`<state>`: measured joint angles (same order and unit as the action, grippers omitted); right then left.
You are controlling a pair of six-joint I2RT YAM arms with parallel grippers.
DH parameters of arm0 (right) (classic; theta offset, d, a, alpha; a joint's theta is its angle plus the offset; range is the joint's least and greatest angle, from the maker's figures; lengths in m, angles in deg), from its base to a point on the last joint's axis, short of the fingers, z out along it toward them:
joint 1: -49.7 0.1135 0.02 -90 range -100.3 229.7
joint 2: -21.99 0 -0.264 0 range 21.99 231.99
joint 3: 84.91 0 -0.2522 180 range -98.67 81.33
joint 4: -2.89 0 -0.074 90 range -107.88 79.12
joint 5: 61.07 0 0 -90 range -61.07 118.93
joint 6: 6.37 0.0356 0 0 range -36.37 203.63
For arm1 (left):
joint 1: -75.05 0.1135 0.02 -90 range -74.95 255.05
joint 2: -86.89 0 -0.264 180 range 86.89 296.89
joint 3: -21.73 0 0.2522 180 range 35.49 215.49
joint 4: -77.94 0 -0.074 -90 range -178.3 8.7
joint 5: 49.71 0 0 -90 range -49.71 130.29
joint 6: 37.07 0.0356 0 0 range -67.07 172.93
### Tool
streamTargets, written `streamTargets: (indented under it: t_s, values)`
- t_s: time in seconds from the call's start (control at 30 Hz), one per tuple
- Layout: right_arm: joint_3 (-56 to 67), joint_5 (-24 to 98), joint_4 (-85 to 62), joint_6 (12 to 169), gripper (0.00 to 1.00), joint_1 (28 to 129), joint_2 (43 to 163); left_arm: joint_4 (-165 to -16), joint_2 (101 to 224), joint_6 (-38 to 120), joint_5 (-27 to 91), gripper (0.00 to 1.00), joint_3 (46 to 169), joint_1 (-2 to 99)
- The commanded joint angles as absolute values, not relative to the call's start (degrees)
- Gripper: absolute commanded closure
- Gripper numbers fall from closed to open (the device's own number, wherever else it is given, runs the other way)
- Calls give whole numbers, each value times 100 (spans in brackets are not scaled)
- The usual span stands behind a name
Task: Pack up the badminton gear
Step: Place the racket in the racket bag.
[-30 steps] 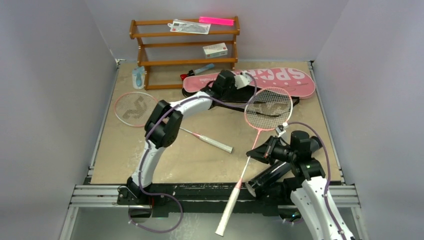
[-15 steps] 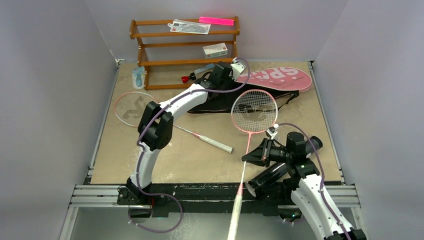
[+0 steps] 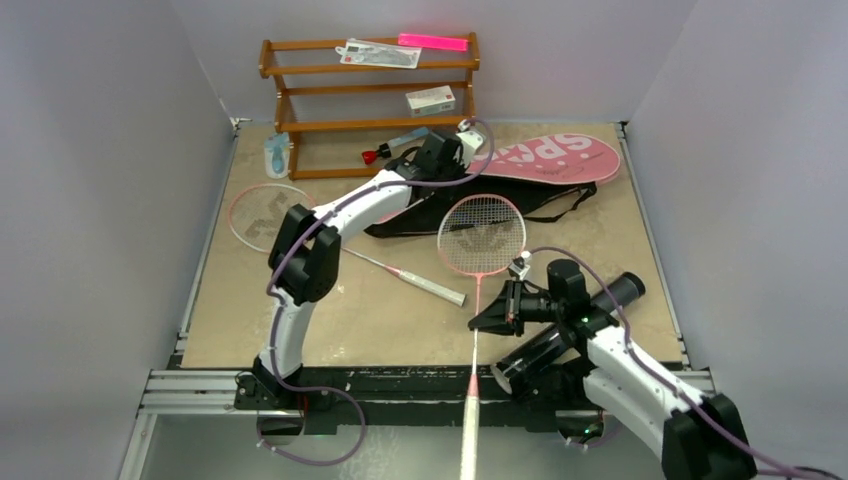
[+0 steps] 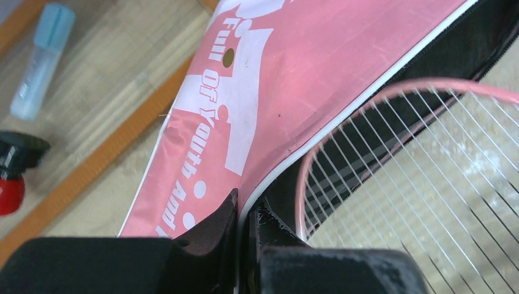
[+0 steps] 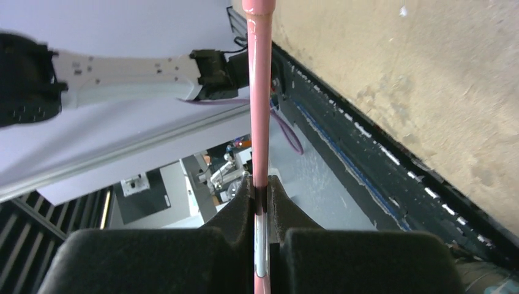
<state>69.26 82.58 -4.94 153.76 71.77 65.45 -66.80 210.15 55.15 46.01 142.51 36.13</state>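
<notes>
The pink "SPORT" bag [image 3: 560,157] lies at the back right, its upper flap lifted off the black lining [image 3: 400,215]. My left gripper [image 3: 440,165] is shut on the flap's white-piped edge [image 4: 245,205]; the pink flap [image 4: 294,79] fills the left wrist view. My right gripper [image 3: 478,322] is shut on the shaft [image 5: 258,92] of a pink racket. That racket's head [image 3: 481,235] lies just in front of the bag's opening, and also shows in the left wrist view [image 4: 440,171]. Its white handle [image 3: 470,430] hangs past the table's front edge. The second racket [image 3: 262,215] lies flat at the left. The black tube [image 3: 565,335] lies under my right arm. No shuttlecocks are in view.
A wooden rack [image 3: 370,100] stands at the back, with a small white box [image 3: 431,100] on its middle shelf. The red-capped blue tool [image 3: 395,145] lies inside its bottom level. A pale blue item [image 3: 276,155] lies left of the rack. Grey walls close in both sides.
My right gripper has swung the racket to the left, so its head now lies nearer the bag's mouth. My left gripper has shifted the flap, showing more black lining.
</notes>
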Motion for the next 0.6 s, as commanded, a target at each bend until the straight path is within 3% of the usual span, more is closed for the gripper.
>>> streamTargets:
  t_s: [0.0, 0.27, 0.57]
  values:
    - [6326, 8077, 289, 15232, 100, 7178, 7466, -6852, 20052, 5089, 4400, 100, 13655, 3620]
    - [5582, 7819, 259, 14513, 100, 6242, 8548, -7264, 18778, 4406, 3805, 100, 11810, 3620]
    - [4374, 7115, -132, 13683, 100, 5841, 9466, -7653, 17976, 3929, 2766, 100, 10992, 3613]
